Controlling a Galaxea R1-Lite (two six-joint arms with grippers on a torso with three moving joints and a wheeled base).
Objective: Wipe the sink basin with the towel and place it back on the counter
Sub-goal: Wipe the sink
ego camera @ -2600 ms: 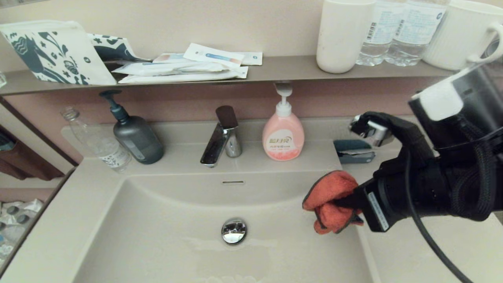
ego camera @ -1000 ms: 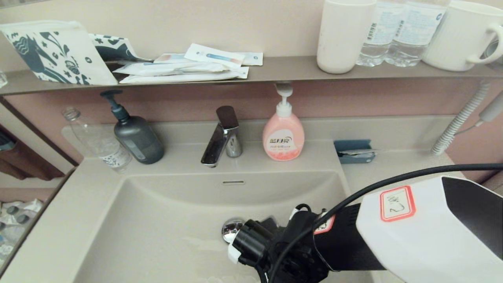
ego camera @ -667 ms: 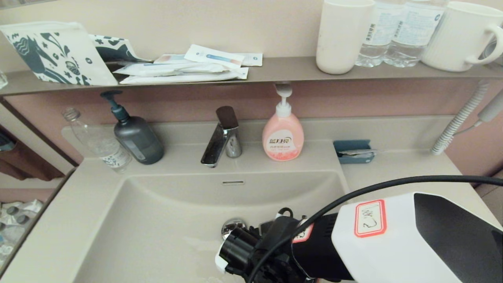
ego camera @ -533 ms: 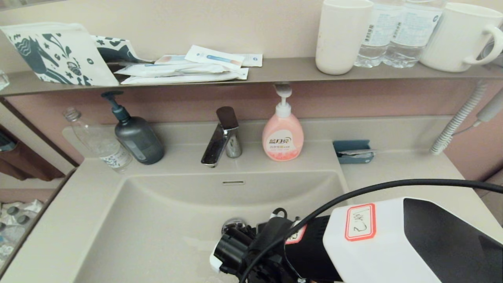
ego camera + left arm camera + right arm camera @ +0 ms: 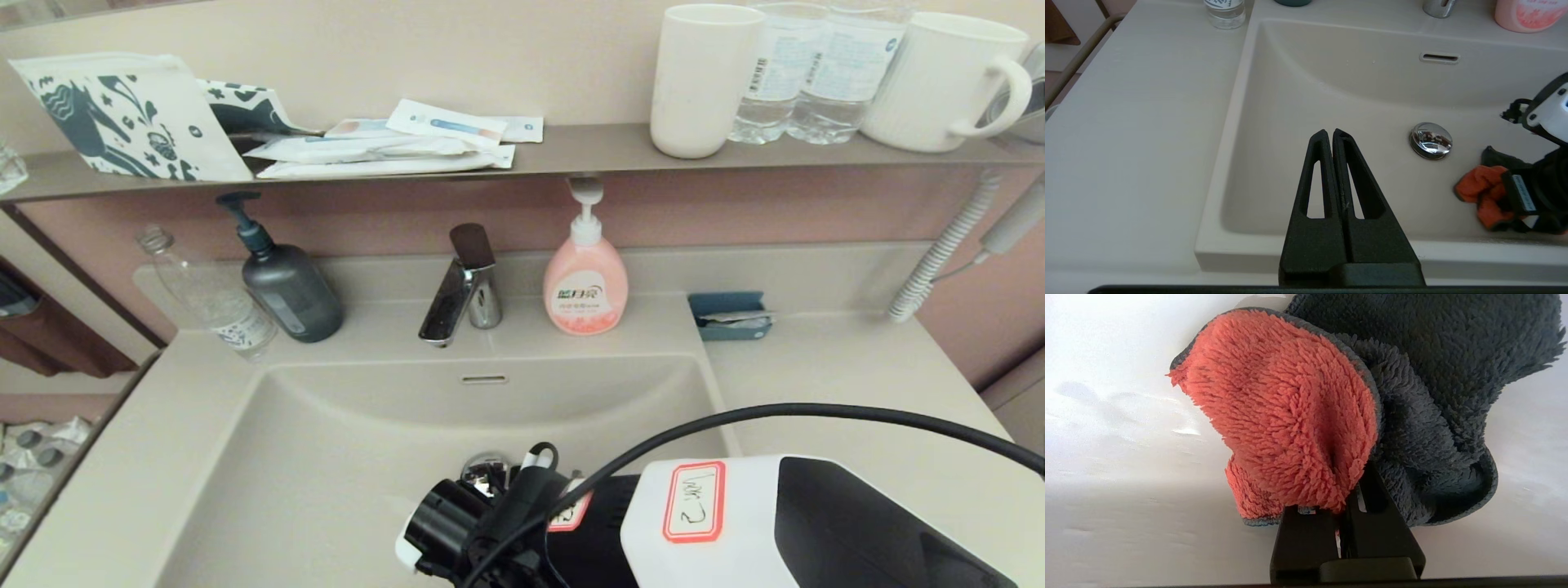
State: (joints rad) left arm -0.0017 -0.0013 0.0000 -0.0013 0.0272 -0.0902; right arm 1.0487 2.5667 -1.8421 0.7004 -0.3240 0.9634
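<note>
The towel (image 5: 1290, 416), red-orange with a dark grey reverse (image 5: 1433, 375), is bunched against the floor of the sink basin (image 5: 343, 457). My right gripper (image 5: 1349, 477) is shut on it, its tips buried in the pile. In the left wrist view the towel (image 5: 1480, 188) lies to the right and slightly on the near side of the chrome drain plug (image 5: 1431, 140), with the right gripper (image 5: 1504, 194) at its right. My right arm (image 5: 735, 523) hides the towel in the head view. My left gripper (image 5: 1331, 132) hovers shut and empty over the basin's near left part. The counter (image 5: 841, 384) lies to the right.
Along the back stand a faucet (image 5: 457, 286), a pink soap bottle (image 5: 585, 286), a dark pump bottle (image 5: 286, 286), a clear bottle (image 5: 208, 302) and a small blue-grey holder (image 5: 731, 314). A shelf (image 5: 571, 147) above carries cups, bottles and packets.
My right arm has gone from the basin's right rim down into the basin with the towel, then slid left and nearer across the floor, still right of the drain. The left gripper's earlier state is not shown.
</note>
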